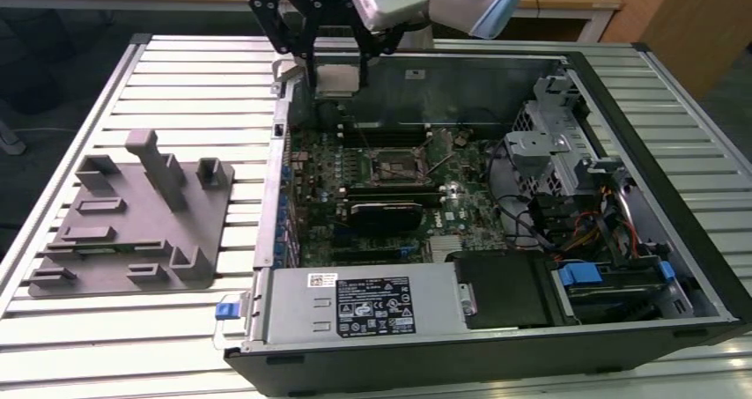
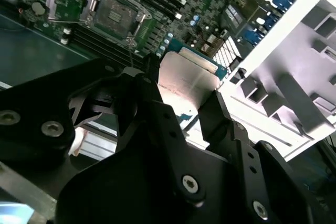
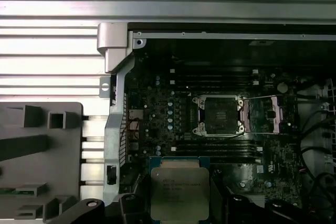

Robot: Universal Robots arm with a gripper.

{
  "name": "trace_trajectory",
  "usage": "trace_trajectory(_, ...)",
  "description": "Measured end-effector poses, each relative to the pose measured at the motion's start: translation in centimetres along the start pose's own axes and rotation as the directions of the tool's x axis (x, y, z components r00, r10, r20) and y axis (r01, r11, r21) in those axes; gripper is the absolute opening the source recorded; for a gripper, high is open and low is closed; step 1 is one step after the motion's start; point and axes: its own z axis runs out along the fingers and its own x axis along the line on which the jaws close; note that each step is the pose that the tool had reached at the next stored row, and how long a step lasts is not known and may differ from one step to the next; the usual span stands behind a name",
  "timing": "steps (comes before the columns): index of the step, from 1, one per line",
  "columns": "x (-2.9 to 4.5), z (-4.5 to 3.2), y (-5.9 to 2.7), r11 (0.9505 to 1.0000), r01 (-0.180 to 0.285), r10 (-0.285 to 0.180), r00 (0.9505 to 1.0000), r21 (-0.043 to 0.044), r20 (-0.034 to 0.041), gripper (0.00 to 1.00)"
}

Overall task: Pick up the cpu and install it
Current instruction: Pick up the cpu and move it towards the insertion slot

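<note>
The cpu [image 1: 337,77] is a flat square chip with a silvery lid, held above the open computer case's far corner on the exterior view's left. My gripper [image 1: 336,82] is shut on it, with a black finger on each side. In both wrist views the cpu [image 2: 189,80] [image 3: 179,192] sits between the black fingers [image 2: 220,114] [image 3: 233,205], lid facing the first wrist camera. The square metal-framed socket [image 1: 394,163] [image 2: 115,14] [image 3: 219,115] lies on the motherboard with its load plate swung open and its bed bare. The chip hangs well above the board, apart from the socket.
A grey moulded fixture [image 1: 129,218] [image 3: 37,156] stands on the slatted table on the exterior view's left. Inside the case are a black block [image 1: 382,212] near the socket, the power supply [image 1: 352,302] at the front, and drive cages with cables [image 1: 564,166].
</note>
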Motion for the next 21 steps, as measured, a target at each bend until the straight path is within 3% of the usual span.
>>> trace_trajectory(9,-2.84,0.31,0.02,1.0000,0.000,0.000,1.0000,0.0000,-0.0013,0.54)
trace_trajectory(21,-5.03,1.43,0.35,1.0000,0.000,0.000,1.0000,0.0001,-0.0024,0.54)
